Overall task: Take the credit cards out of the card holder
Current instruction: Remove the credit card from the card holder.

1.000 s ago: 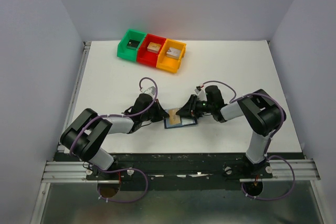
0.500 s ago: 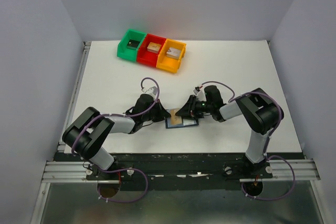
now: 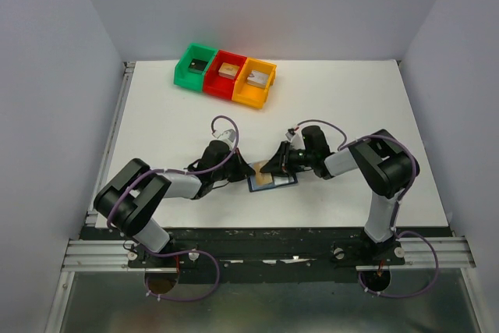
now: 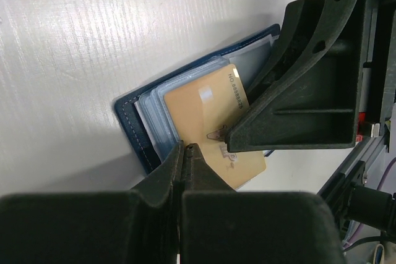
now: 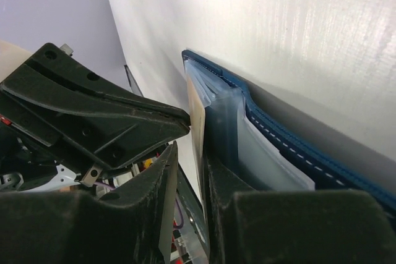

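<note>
The navy card holder (image 3: pixel 274 181) lies open on the white table between both grippers; it also shows in the left wrist view (image 4: pixel 133 129) and the right wrist view (image 5: pixel 291 146). A tan-gold credit card (image 4: pixel 207 112) sticks halfway out of its pale blue pockets (image 4: pixel 158 106). My right gripper (image 3: pixel 272 168) has its jaws closed to a narrow slot on this card's edge (image 5: pixel 197 122). My left gripper (image 3: pixel 244 171) is shut on the holder's near edge beside the card. The other cards are hidden in the pockets.
Green (image 3: pixel 196 66), red (image 3: pixel 227 76) and orange (image 3: pixel 256 82) bins stand in a row at the back left, each with a small block inside. White walls close the table on three sides.
The card holder and both grippers have hardly moved. The tan-gold card shows a little further out.
</note>
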You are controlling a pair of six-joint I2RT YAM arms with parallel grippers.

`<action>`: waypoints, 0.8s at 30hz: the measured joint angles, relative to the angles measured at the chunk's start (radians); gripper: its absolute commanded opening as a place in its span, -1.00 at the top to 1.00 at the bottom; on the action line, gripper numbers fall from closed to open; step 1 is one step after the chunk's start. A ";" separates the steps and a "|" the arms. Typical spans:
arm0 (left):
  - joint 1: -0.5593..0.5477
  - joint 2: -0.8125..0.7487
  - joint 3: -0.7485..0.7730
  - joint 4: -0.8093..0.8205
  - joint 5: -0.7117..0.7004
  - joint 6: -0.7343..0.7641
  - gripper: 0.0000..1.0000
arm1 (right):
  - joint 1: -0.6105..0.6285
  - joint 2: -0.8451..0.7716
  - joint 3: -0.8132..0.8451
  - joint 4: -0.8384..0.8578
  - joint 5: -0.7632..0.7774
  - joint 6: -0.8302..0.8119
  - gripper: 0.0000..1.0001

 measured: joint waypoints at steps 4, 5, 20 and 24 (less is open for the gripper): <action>-0.004 -0.007 0.000 -0.012 -0.001 0.003 0.82 | 0.000 -0.001 0.005 -0.036 0.000 -0.019 0.44; -0.005 -0.014 0.000 -0.024 -0.004 0.006 0.79 | 0.001 -0.001 0.006 -0.042 -0.001 -0.025 0.44; -0.011 -0.050 0.000 -0.091 -0.013 0.018 1.00 | 0.003 -0.010 0.013 -0.080 -0.001 -0.053 0.44; -0.011 -0.054 0.001 -0.097 -0.014 0.022 1.00 | 0.003 -0.018 0.013 -0.097 -0.001 -0.061 0.43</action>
